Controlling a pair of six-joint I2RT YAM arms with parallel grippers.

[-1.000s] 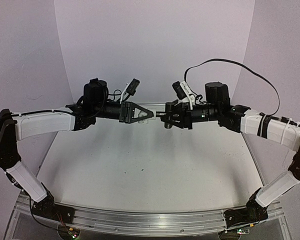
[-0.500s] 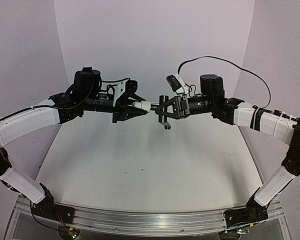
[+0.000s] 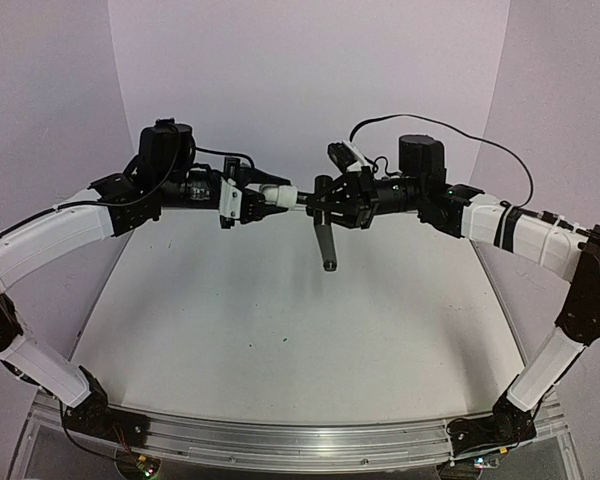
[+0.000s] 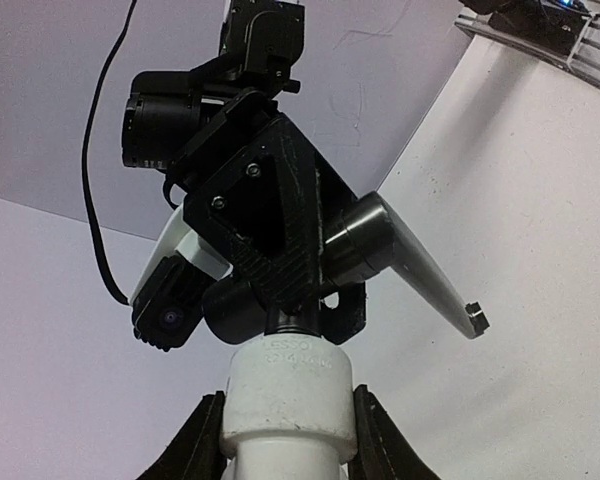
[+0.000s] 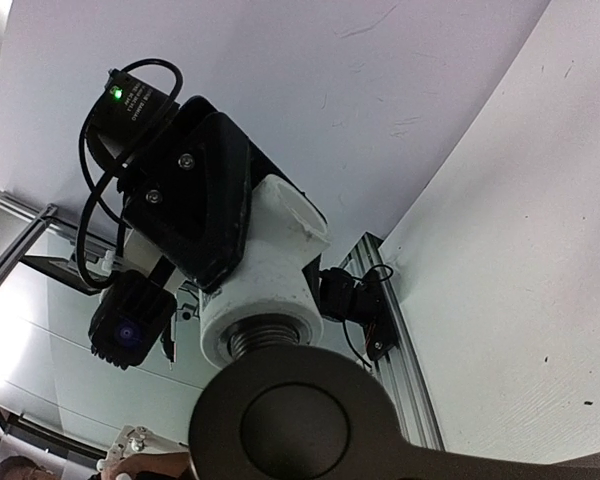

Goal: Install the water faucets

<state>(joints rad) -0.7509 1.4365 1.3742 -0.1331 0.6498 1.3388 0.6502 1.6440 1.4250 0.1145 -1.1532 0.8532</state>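
Both arms meet in mid-air above the table. My left gripper (image 3: pixel 263 198) is shut on the white fitting (image 3: pixel 278 194), whose sides sit between the two black fingers (image 4: pixel 195 450) in the left wrist view. The black faucet (image 3: pixel 327 240) is held by my right gripper (image 3: pixel 318 202), its spout hanging straight down. Its threaded end (image 5: pixel 260 335) sits in the mouth of the white fitting (image 5: pixel 265 270), with some thread still showing. The faucet's round black body (image 5: pixel 290 420) hides my right fingers in the right wrist view. From the left wrist the faucet's neck (image 4: pixel 298 318) enters the fitting (image 4: pixel 285 400).
The white table (image 3: pixel 280 330) lies well below the joined parts, with white backdrop walls behind and at the sides. An aluminium rail (image 3: pixel 280 440) runs along the near edge between the arm bases. A black cable (image 3: pixel 480 140) loops above the right arm.
Both grippers have lifted and shifted slightly left with the parts joined. The wrists have turned, and the faucet's spout has swung round to hang straight down.
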